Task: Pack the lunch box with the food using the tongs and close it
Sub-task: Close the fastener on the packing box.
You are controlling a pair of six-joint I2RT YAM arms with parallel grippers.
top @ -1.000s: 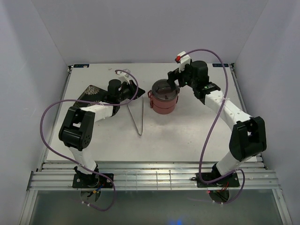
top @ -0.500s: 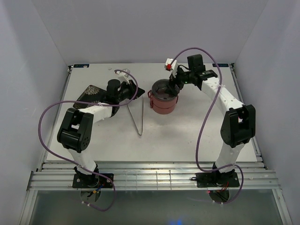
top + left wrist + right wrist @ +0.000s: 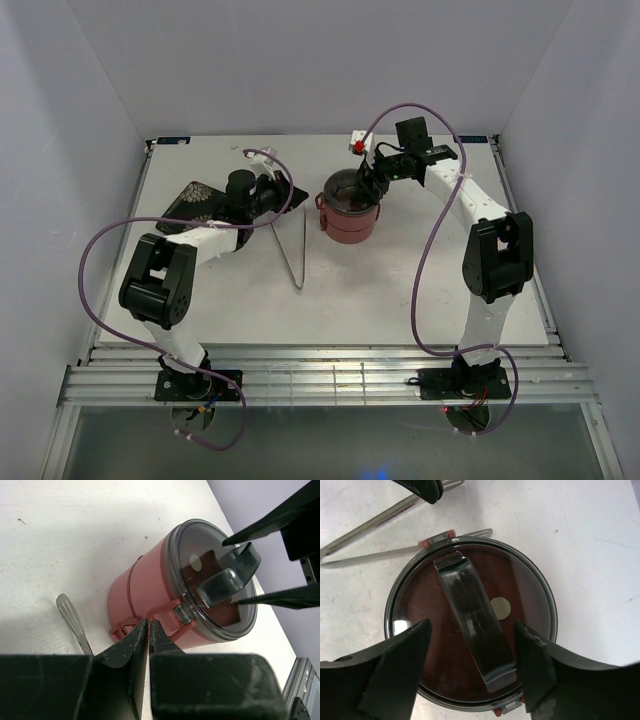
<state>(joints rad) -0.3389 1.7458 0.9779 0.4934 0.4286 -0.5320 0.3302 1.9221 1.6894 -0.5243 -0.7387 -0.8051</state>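
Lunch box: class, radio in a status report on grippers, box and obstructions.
Right gripper open, straddling lid handle. Left gripper shut, empty. Lunch box lidded; tongs flat alongside. Nothing in the way.

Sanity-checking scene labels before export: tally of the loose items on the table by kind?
Lunch box, closed: 1
Tongs: 1
Patterned plate: 1
Food pieces: 0 in view
Total: 3
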